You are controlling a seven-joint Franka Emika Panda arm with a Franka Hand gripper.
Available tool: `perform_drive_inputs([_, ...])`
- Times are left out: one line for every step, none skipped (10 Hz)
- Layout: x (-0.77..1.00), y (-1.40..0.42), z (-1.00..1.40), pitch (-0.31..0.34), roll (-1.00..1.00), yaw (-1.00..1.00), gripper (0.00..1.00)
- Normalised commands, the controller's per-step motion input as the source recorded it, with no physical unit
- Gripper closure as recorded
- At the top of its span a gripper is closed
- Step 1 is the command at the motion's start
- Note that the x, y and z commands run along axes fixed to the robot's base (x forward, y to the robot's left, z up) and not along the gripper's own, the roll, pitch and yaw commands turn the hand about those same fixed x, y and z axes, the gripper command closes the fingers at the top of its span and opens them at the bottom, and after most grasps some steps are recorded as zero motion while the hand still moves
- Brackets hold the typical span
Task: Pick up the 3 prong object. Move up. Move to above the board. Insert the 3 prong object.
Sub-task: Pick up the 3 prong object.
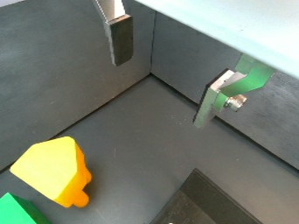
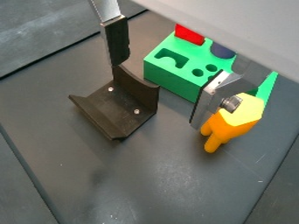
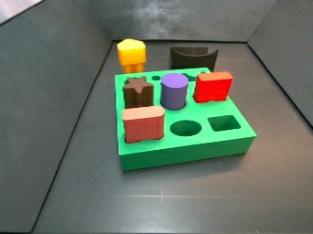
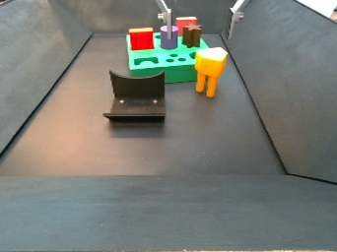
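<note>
The 3 prong object (image 4: 210, 70) stands upright on the dark floor, yellow hexagonal head up, orange legs down, just beside the board (image 4: 164, 61) on the side nearest the fixture's open ground; in a side view it sits behind the board's far left corner (image 3: 131, 55), not inserted. In a wrist view it shows orange-yellow near one finger (image 2: 232, 124), in a wrist view only its yellow head and an orange leg are in frame (image 1: 54, 171). The board is bright green (image 3: 189, 146) and carries a brown star-shaped block (image 3: 139, 90), a purple cylinder (image 3: 175, 91), a red block (image 3: 213, 87) and a reddish-brown square block (image 3: 143, 123); a round hole (image 3: 186, 128) and a square hole (image 3: 222, 123) are open (front row). The dark arch-shaped fixture (image 4: 136, 96) rests on the floor, well apart from the 3 prong object. The gripper (image 2: 163, 74) hangs above the floor with its silver fingers (image 1: 121, 39) spread wide, nothing between them; the fixture lies below the gap in a wrist view, the 3 prong object just outside one finger. In a side view only the fingertips poke in at the top edge (image 4: 200, 10), above the board area.
</note>
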Motion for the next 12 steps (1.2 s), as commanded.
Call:
perform_drive_inputs([0.0, -0.22, 0.0, 0.0, 0.11, 0.0, 0.0])
perform_drive_inputs([-0.65, -0.53, -0.27, -0.123, 0.12, 0.22, 0.0])
perform_drive_inputs([-0.55, -0.71, -0.15, -0.139, 0.16, 0.42, 0.0])
perform_drive_inputs([-0.49, -0.71, -0.11, -0.146, 0.09, 0.48, 0.0])
perform_drive_inputs([-0.48, -0.69, -0.15, -0.143, 0.11, 0.49, 0.0])
perform_drive_inputs([-0.45, -0.7, -0.14, -0.146, 0.1, 0.5, 0.0])
perform_drive_inputs([-0.41, -0.63, -0.16, -0.144, 0.1, 0.57, 0.0])
perform_drive_inputs([0.0, -0.58, -0.34, -0.041, 0.19, 0.39, 0.0])
perform_drive_inputs([0.27, -0.44, -0.33, 0.003, 0.15, 0.12, 0.0])
perform_drive_inputs([0.25, -0.24, -0.33, 0.004, 0.1, 0.0, 0.0])
perform_drive_inputs([0.0, -0.14, -0.42, -0.034, 0.0, -0.01, 0.0])
perform_drive_inputs([0.0, -0.08, -0.39, -0.044, 0.0, 0.0, 0.0])
